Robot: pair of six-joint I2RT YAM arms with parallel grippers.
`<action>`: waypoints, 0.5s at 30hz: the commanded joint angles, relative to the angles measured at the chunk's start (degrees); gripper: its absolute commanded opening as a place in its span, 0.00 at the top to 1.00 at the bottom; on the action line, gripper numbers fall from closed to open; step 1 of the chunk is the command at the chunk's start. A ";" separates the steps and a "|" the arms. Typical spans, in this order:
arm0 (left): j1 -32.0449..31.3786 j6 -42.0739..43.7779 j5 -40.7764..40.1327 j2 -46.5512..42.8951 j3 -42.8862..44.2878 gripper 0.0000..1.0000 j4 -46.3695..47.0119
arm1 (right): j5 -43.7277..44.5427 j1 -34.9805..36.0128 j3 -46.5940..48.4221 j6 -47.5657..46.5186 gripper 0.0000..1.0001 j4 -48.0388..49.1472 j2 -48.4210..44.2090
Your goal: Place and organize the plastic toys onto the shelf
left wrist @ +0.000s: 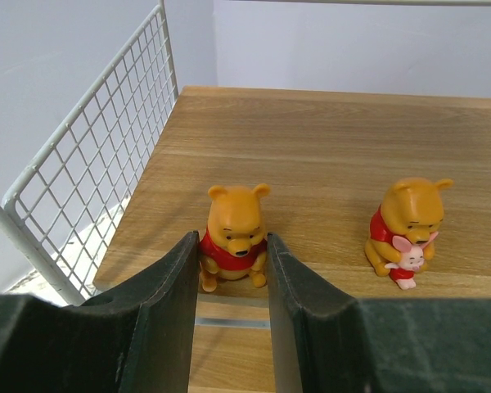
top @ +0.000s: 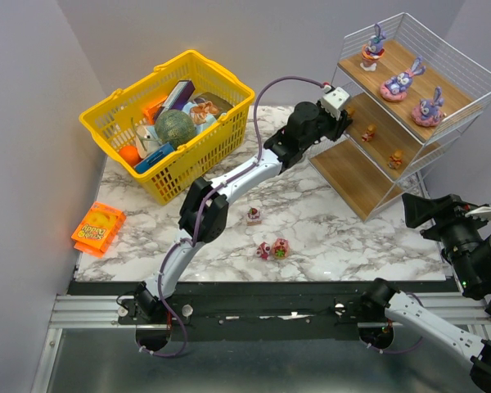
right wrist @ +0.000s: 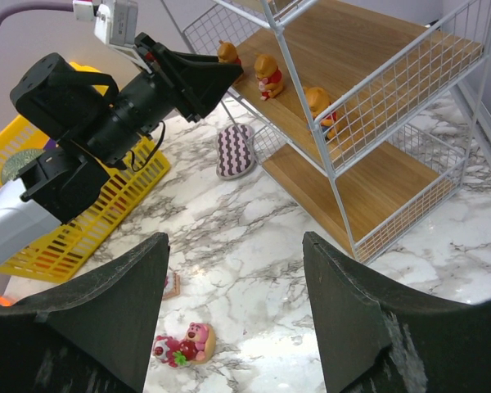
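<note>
Bunnies (top: 403,82) — three, upper right, top of shelf (top: 393,56); three bears (right wrist: 268,74) mid-tier, left claw (left wrist: 232,246) clamping one; three pink toys (top: 280,246) on bench (top: 352,237), lower centre — right claw (right wrist: 235,246) agape.

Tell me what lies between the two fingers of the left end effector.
An orange bear in a red shirt stands there on the shelf board, with the left end effector closed against both its sides. The left wrist view shows this.

Cannot see the flanks of the orange bear (left wrist: 236,229) behind the fingers (left wrist: 176,286) of the left end effector (left wrist: 232,246), nor make out from above the tiny toy (top: 254,215) alone on the desk (top: 344,229)
</note>
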 commanded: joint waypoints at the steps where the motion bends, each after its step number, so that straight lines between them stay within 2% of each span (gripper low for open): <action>1: -0.13 0.01 -0.85 3.55 0.11 1.00 -1.67 | 1.60 -0.13 -0.49 -0.32 0.26 -1.70 -0.69; 7: -0.13 0.98 -3.40 5.04 1.33 1.00 -0.09 | 1.69 -0.13 -0.41 -0.32 0.26 -1.96 -0.69; 9: 0.05 0.72 -3.41 5.48 1.51 0.96 0.35 | 1.86 -0.13 -0.23 -0.15 0.26 -2.22 -0.69; 15: 0.22 0.89 -3.49 7.07 3.09 0.95 -0.08 | 2.48 -0.13 -0.41 0.46 0.26 -2.84 -0.78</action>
